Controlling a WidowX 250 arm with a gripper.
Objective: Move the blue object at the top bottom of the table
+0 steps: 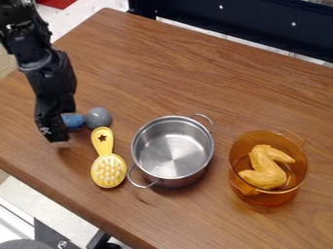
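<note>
We judge the move unfinished, with the blue object (73, 121) right at our tool (59, 129), clenched or released we cannot tell.

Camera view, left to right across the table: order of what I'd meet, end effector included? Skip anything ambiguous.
End effector → yellow brush-like piece with a star on its handle → steel pot with two wire handles → see-through amber pot

Blue object (74, 121): short blue body, rounded gray head (98, 117). Left part of table (195, 63), aligned roughly left-right, head to the right. Blue end partly hidden by gripper (57, 132); can't tell if gripped.
</note>
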